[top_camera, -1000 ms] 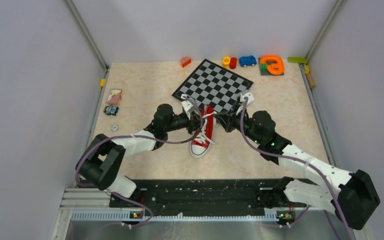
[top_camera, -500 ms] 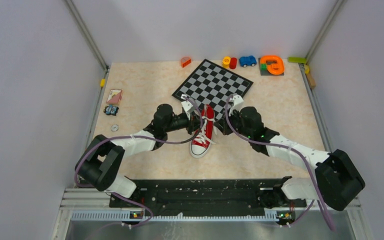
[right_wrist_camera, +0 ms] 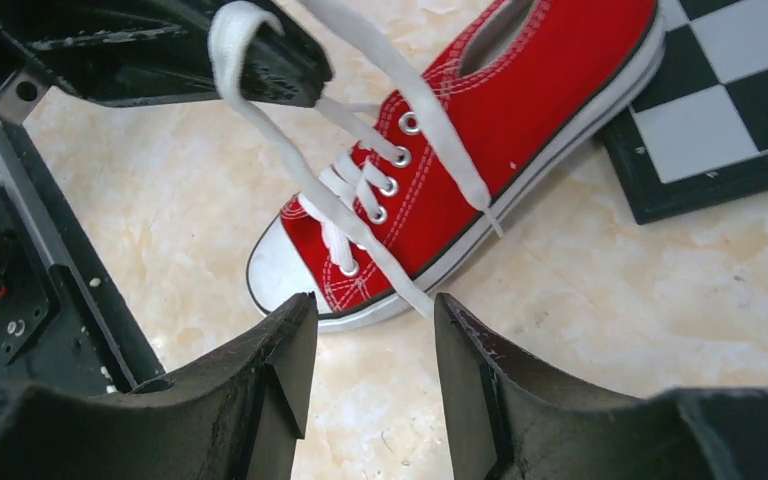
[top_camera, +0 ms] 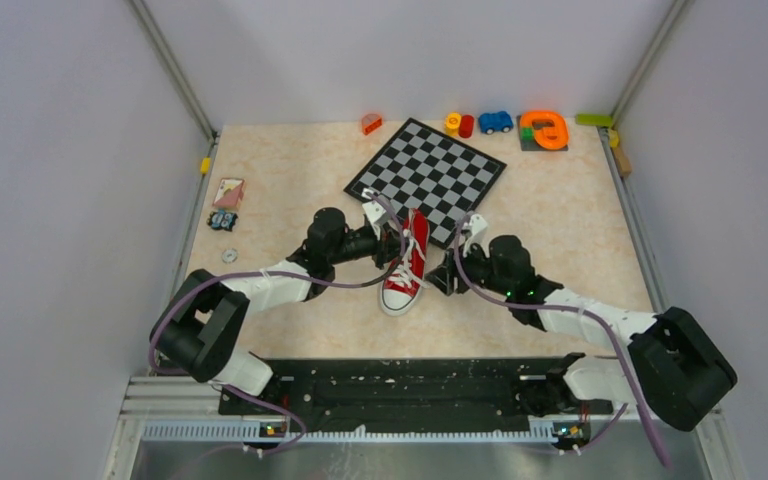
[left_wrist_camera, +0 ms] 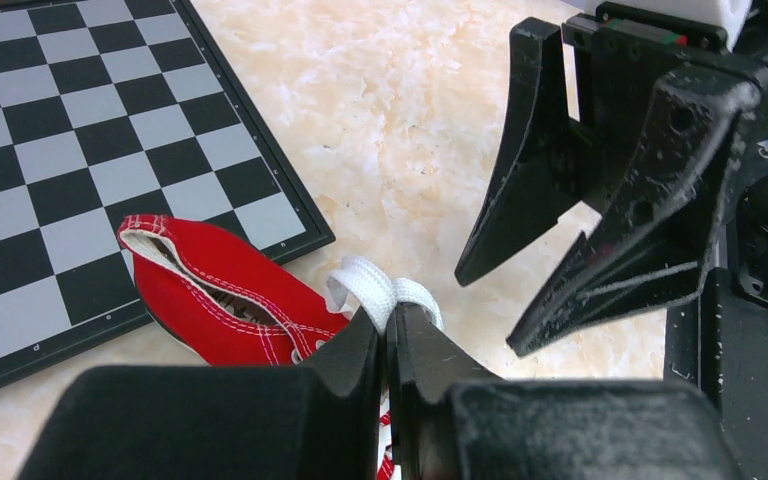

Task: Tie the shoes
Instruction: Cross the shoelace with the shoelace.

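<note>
A red sneaker (top_camera: 407,262) with white laces lies toe toward the arms, its heel on the chessboard's near corner. My left gripper (left_wrist_camera: 392,315) is shut on a folded loop of white lace (left_wrist_camera: 380,290), held up above the left side of the shoe (left_wrist_camera: 220,300). In the right wrist view that lace (right_wrist_camera: 228,25) runs taut from the left gripper's fingers (right_wrist_camera: 260,60) down to the eyelets. Another lace end (right_wrist_camera: 410,290) trails over the sole of the shoe (right_wrist_camera: 460,130). My right gripper (right_wrist_camera: 373,305) is open and empty, just right of the toe, also seen as the right gripper (top_camera: 442,280).
The chessboard (top_camera: 427,170) lies behind the shoe. Small toys line the back edge: an orange block (top_camera: 371,123), a blue car (top_camera: 495,121), an orange ring (top_camera: 544,129). A card (top_camera: 228,192) and a washer (top_camera: 229,256) lie at the left.
My right gripper has come from the chessboard's edge down toward the toe side of the shoe and has opened from shut. The left gripper and its lace loop have stayed put.
</note>
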{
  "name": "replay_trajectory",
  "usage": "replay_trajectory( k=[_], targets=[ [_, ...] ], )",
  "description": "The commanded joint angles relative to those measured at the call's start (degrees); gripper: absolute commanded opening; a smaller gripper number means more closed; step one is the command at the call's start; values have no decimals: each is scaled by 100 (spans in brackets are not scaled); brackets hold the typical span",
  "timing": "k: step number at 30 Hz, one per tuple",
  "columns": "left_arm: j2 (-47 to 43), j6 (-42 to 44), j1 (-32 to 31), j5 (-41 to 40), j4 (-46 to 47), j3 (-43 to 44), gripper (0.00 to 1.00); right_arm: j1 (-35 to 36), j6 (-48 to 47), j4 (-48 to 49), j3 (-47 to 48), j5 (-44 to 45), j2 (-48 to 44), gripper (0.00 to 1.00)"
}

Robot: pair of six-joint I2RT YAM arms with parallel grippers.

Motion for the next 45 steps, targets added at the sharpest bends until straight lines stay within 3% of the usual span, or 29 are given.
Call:
replay_trajectory(
  k=[1, 5, 12, 18, 20, 23, 28, 34, 40, 45],
  targets=[
    [-179, 37, -18, 69, 158, 25, 8, 372, -426, 1054, 95, -235, 334, 50],
    [-185, 45, -24, 61, 145, 24, 8, 773, -560, 1365, 378, 238, 943, 52],
    [-173, 39, -24, 91, 140, 25, 8, 811, -331, 2173, 481, 694, 1707, 50],
    [-104, 34, -24, 117, 140, 59, 8, 811, -159, 2203, 660, 982, 1811, 24],
    [-85, 41, -17, 105, 125, 69, 8, 811, -118, 2210, 587, 990, 1618, 9],
    [-42, 70, -19, 89, 86, 105, 8, 811, -102, 2016, 311, 1178, 1068, 0],
    [45, 631, -189, 58, -979, 621, 8, 796, 15, 1004, -195, 1605, -478, 0],
    [258, 1751, -735, -841, -3014, 1600, 7, 634, 214, -739, -234, 2409, -1997, 0],
    [681, 2570, -1265, -1757, -4765, 2668, 11, 426, 380, -1659, -157, 2857, -2809, 0],
    [921, 2872, -1436, -2125, -5112, 2934, 19, 369, 319, -1698, -155, 3080, -3095, 0]
  ],
)
